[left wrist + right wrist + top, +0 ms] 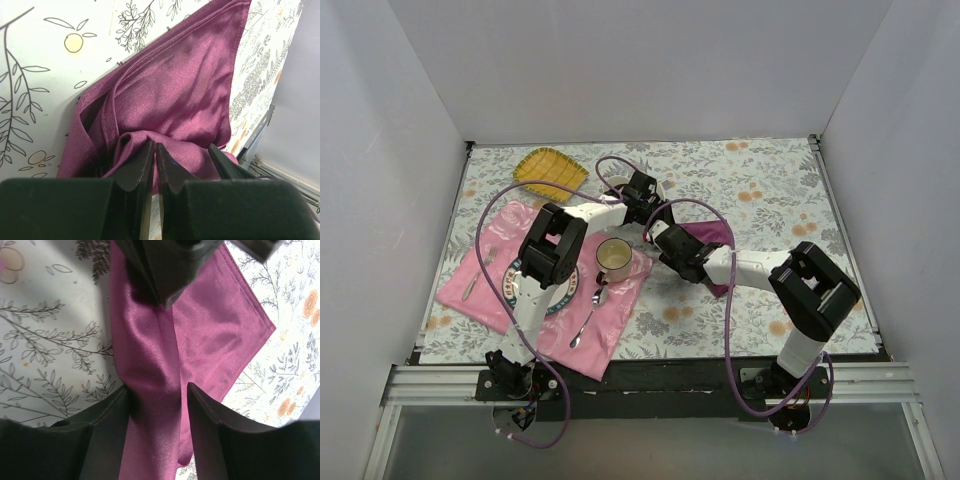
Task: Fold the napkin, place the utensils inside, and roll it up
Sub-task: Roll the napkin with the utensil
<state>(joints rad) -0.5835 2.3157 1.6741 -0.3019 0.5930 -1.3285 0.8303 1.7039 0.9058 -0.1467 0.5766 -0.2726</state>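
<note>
The dark purple satin napkin [712, 238] lies bunched on the floral table right of centre. In the left wrist view its folds [185, 85] fill the middle. My left gripper [155, 150] is shut, pinching a raised fold of the napkin at its near edge; it also shows in the top view [658, 214]. My right gripper [159, 395] is open, its fingers astride a raised ridge of the napkin [150, 355], just beside the left one [667, 242]. The blue-handled utensil is out of view.
A pink placemat [625, 318] at the left holds a plate [563, 300] with a cup [613, 257], a silver spoon [588, 318] and a fork [475, 275]. A yellow dish [550, 172] and a white bowl [617, 178] stand at the back.
</note>
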